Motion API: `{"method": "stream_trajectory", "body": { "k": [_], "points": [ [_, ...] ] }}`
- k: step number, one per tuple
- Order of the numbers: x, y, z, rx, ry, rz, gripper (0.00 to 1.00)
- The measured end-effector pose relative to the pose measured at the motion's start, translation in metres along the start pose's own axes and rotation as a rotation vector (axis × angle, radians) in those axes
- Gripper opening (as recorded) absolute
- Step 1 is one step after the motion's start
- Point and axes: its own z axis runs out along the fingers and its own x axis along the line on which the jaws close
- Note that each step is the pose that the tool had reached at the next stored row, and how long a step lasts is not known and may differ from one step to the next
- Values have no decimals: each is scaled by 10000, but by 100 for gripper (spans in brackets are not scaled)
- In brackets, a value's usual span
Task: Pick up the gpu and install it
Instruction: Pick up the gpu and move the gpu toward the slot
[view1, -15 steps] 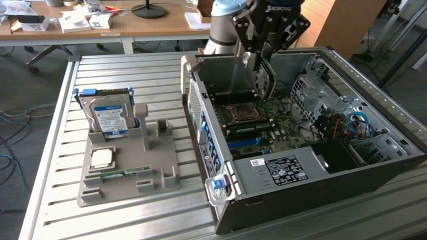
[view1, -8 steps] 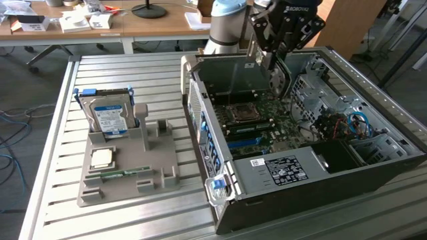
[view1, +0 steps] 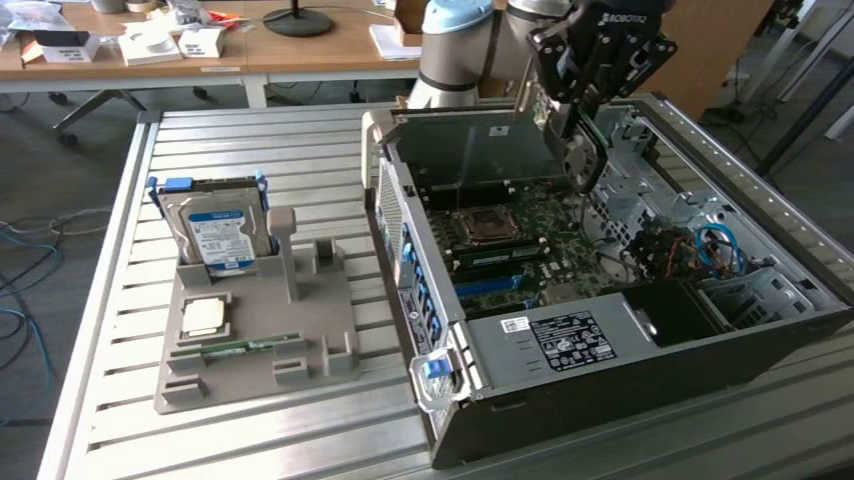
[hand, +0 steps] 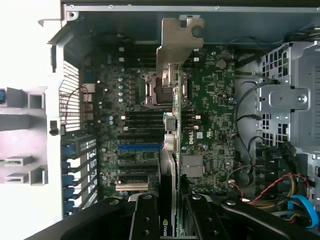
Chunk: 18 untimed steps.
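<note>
The gpu (view1: 585, 152) hangs edge-down over the open computer case (view1: 627, 385), and my gripper (view1: 589, 100) is shut on it. In the wrist view the gpu (hand: 171, 150) is seen edge-on as a thin dark card. Its silver bracket (hand: 179, 42) is at the far end, above the motherboard (hand: 215, 115). My gripper (hand: 172, 222) has a black finger (hand: 145, 220) on each side of the card. The card is held above the board near the CPU socket (view1: 483, 226), apart from the blue slot (hand: 140, 147).
On the slatted table (view1: 227, 140), at the exterior view's left, a grey holder (view1: 307, 330) carries a silver hard drive with a blue label (view1: 220, 235), a CPU (view1: 203, 315) and a green memory stick (view1: 247, 347). Cables (view1: 714, 245) and drive bays (hand: 287, 100) fill one side of the case.
</note>
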Motion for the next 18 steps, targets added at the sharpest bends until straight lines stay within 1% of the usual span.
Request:
{"method": "stream_trajectory", "body": {
  "k": [5, 11, 18],
  "points": [
    [-140, 6, 3, -1, 0, 0, 26],
    [-277, 11, 7, -2, 0, -2, 26],
    [-290, 12, 15, -2, -1, -4, 26]
  ]
}}
